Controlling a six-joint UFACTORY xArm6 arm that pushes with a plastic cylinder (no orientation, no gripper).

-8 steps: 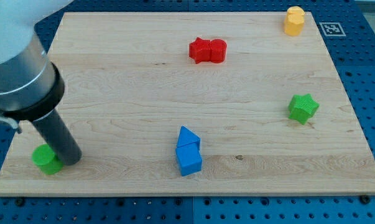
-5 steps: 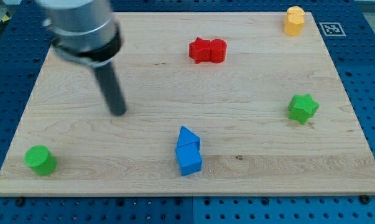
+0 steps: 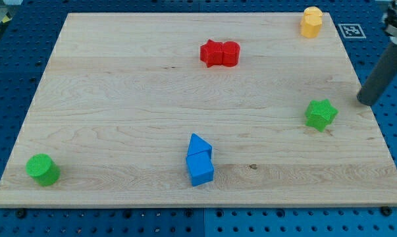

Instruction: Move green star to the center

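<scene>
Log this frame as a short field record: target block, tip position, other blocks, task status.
target: green star, near the view's right edge of the board
tip: my tip, up and right of the star, apart from it
other blocks: green cylinder bottom left; two blue blocks touching, bottom middle; two red blocks touching, top middle; two yellow blocks touching, top right
status: star not yet at the center

Green star (image 3: 321,114) flat on board, near view's right edge.
</scene>
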